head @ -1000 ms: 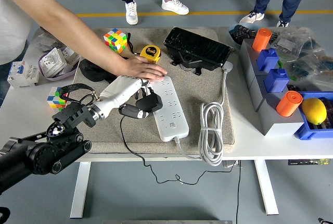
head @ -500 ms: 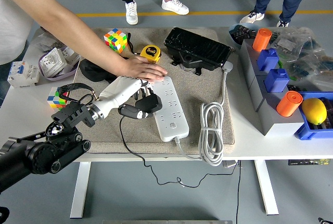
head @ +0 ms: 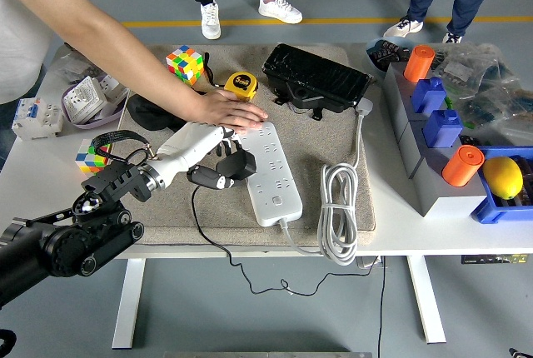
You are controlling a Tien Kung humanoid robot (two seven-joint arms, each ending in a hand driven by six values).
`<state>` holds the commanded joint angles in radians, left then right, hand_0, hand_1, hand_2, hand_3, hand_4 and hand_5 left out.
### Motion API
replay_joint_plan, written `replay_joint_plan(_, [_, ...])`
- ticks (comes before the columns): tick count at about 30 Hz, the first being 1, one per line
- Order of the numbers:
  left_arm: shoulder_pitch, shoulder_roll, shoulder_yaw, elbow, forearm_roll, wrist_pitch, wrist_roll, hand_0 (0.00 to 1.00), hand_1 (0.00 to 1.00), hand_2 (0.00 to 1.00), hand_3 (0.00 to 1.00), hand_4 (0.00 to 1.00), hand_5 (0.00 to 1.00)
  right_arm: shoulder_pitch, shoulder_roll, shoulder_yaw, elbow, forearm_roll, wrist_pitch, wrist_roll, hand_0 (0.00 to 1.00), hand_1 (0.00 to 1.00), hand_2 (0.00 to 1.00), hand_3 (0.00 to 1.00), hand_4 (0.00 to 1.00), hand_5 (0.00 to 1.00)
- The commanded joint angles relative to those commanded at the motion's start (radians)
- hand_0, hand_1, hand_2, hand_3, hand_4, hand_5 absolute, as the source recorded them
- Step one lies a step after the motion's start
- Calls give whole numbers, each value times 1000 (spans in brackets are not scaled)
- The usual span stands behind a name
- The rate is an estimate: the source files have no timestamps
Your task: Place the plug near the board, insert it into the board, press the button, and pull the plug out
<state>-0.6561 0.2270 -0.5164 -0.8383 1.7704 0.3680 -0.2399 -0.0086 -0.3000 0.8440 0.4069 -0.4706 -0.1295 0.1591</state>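
Beside the one white power strip [head: 269, 170], the left hand [head: 202, 151] reaches in low, fingers curled around one black plug [head: 234, 166]; a person's hand [head: 229, 111] presses the strip's far end.

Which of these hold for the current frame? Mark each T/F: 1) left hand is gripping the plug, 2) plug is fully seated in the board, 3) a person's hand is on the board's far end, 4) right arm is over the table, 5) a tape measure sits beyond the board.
1) The left hand grips the black plug: true.
2) The plug is fully seated in the white power board: false. It is at the board's left edge, apparently not in a socket.
3) A person's hand rests on the board's far end: true.
4) The right arm is over the table: false, it is not in view.
5) A yellow tape measure sits beyond the board: true.
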Motion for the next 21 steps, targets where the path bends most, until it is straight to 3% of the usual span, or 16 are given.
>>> replay_joint_plan(4, [-1, 0, -5, -3, 16, -27, 25, 408, 501, 559, 585, 844, 20, 0, 0, 0, 0, 0, 0, 0, 599, 591, 547, 545, 778, 293])
replay_joint_plan(10, [3, 1, -11, -11, 21, -31, 20, 418, 529, 572, 598, 856, 46, 0, 0, 0, 0, 0, 1, 1, 599, 591, 547, 545, 778, 293])
replay_joint_plan(11, [3, 1, -14, -12, 23, -33, 21, 401, 532, 574, 606, 933, 121, 0, 0, 1, 0, 0, 1, 1, 597, 591, 547, 546, 777, 293])
replay_joint_plan(16, [7, 4, -33, -24, 15, -39, 20, 401, 532, 574, 606, 933, 121, 1, 0, -2, 0, 1, 1, 2, 597, 591, 547, 546, 777, 293])
replay_joint_plan(17, [7, 5, -37, -26, 15, -44, 23, 408, 565, 586, 692, 998, 325, 1, 0, -1, 0, 1, 1, 2, 601, 591, 547, 546, 777, 292])
replay_joint_plan(21, [8, 8, -40, -35, 17, -66, 33, 408, 565, 586, 692, 998, 325, 2, 0, -1, 0, 1, 1, 2, 601, 591, 547, 546, 777, 292])
